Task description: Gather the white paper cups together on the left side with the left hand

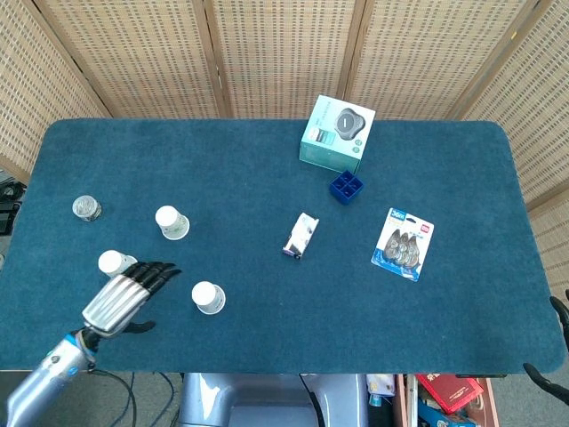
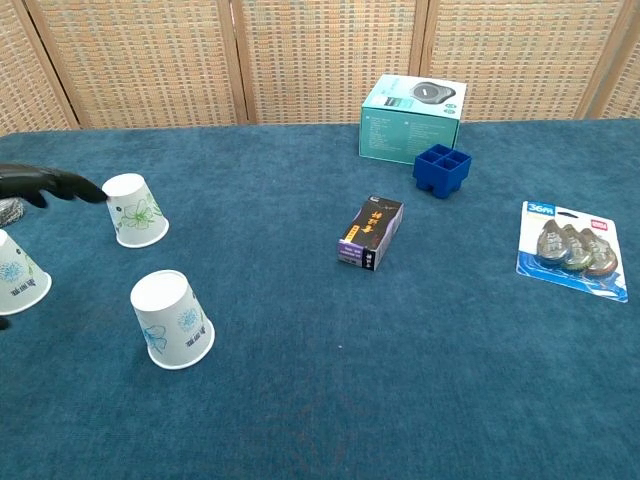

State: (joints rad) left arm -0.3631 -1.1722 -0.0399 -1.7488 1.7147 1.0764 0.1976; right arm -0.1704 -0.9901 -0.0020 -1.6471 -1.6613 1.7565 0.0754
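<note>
Three white paper cups stand upside down on the left part of the blue table [image 1: 267,160]. The far cup [image 1: 172,222] [image 2: 135,210] is the farthest back of the three. The near cup [image 1: 209,297] [image 2: 172,320] stands closest to the front edge. The left cup [image 1: 113,262] [image 2: 15,273] is partly covered by my left hand [image 1: 124,294] [image 2: 40,185]. That hand hovers over it, fingers stretched out and thumb apart, holding nothing. Only the fingertips of my right hand [image 1: 556,342] show at the table's front right corner, spread and empty.
A small round metal object [image 1: 86,208] [image 2: 8,205] lies at the far left. A teal box [image 1: 337,133], a blue tray [image 1: 346,187], a small dark box [image 1: 300,236] and a blister pack [image 1: 403,245] occupy the middle and right.
</note>
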